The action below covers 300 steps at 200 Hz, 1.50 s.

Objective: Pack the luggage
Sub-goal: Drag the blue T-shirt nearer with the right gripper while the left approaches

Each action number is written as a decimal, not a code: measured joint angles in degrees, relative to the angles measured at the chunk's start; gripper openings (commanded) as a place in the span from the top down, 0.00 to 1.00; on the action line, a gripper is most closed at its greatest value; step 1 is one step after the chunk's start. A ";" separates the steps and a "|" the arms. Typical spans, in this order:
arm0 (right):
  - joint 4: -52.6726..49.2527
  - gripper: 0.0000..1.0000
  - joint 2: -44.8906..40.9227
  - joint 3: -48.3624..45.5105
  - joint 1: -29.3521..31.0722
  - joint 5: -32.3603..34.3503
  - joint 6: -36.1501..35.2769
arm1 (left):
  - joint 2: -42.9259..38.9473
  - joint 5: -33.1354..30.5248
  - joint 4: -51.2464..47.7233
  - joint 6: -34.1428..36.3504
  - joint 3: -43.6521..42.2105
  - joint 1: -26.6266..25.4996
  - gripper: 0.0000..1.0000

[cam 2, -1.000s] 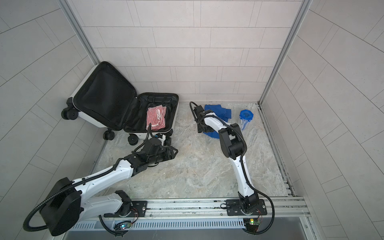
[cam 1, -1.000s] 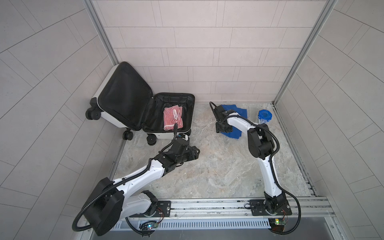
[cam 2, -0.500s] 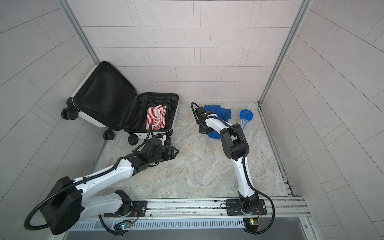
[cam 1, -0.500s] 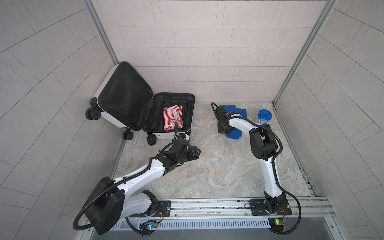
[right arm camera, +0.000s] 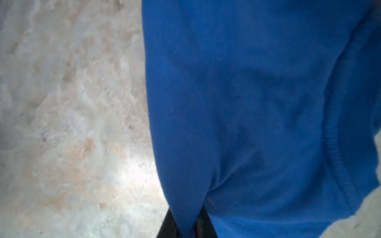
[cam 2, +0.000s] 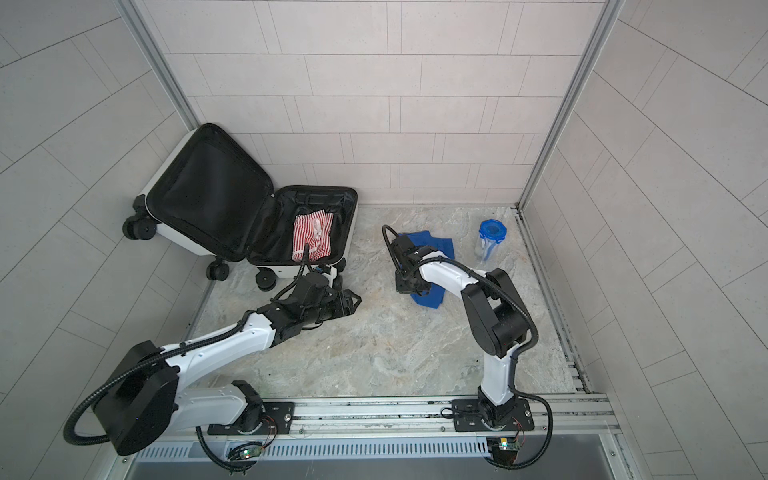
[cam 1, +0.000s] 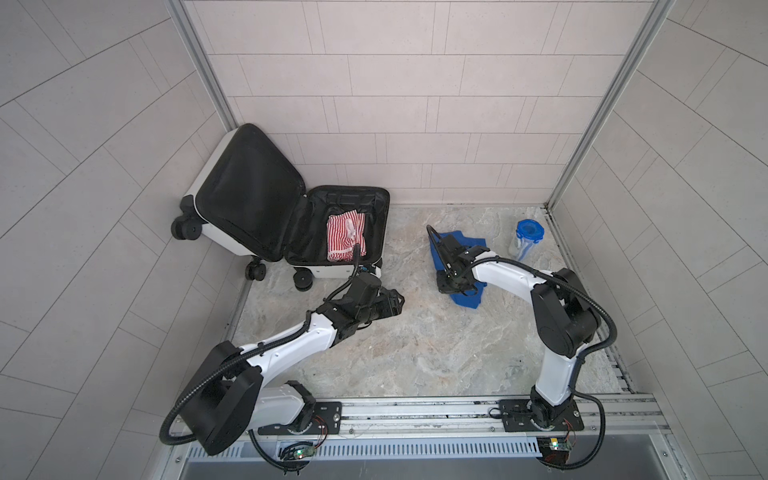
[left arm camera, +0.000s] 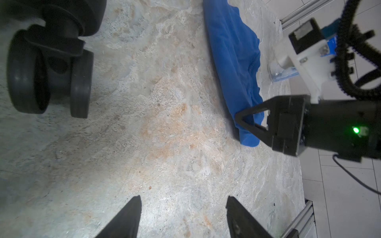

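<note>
**Operator:** What is my right hand on?

**Spotter:** Your right gripper (right arm camera: 186,226) is pinched on a fold of the blue cloth (right arm camera: 257,103). It is a soft, matte knit with a ribbed hem curving along one edge. The fabric gathers into a ridge between the fingers, and the rest lies rumpled on the floor (left arm camera: 144,134) beyond them.

**Operator:** And the left?

**Spotter:** Your left gripper (left arm camera: 183,204) is spread wide with nothing in it, low over the floor. That surface is rough, mottled stone in grey and tan. The fingers point toward your right gripper.

**Operator:** Where is the luggage?

**Spotter:** The luggage (cam 1: 249,199) sits near your left gripper, beside and behind it, and well apart from your right. It has a white hard shell with rounded corners and a black fabric lining. The base half lies flat and open, and the lid half is tilted back toward the corner of the tiled walls (cam 1: 415,104). A red-and-white striped garment (cam 1: 345,232) lies crumpled in the base half. One black twin-disc wheel (left arm camera: 47,72) stands close beside your left gripper.

**Operator:** How much room do I have?

**Spotter:** There is bare floor between your two grippers, and from both back to the metal rail (cam 1: 415,409). The base half's side rim faces your right gripper with only floor between them. Past your right gripper a clear jar (cam 1: 525,232) with a blue lid stands upright near the wall, apart from the cloth.
</note>
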 measured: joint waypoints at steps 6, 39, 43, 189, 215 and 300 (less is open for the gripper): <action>0.31 0.85 -1.09 -1.36 0.94 -0.26 0.35 | 0.11 -0.07 0.04 -0.04 0.02 0.02 0.28; 2.10 0.85 -5.70 -7.82 6.19 -1.33 3.41 | 0.61 -0.17 1.01 -0.48 0.15 0.61 0.28; 2.32 0.85 -6.23 -8.48 6.69 -1.42 3.87 | 0.70 -0.15 1.14 -0.55 0.20 0.66 0.28; 9.64 0.28 -14.16 -14.56 23.15 -1.97 17.14 | 1.64 1.64 3.06 -1.66 -0.07 2.51 0.29; 9.86 0.25 -19.54 -16.04 22.38 -1.25 17.05 | 2.86 3.37 2.67 -1.20 -0.07 2.49 0.29; 10.29 0.20 -30.69 -27.96 2.93 -2.86 14.73 | 11.21 6.75 4.63 -0.70 1.88 -0.52 0.31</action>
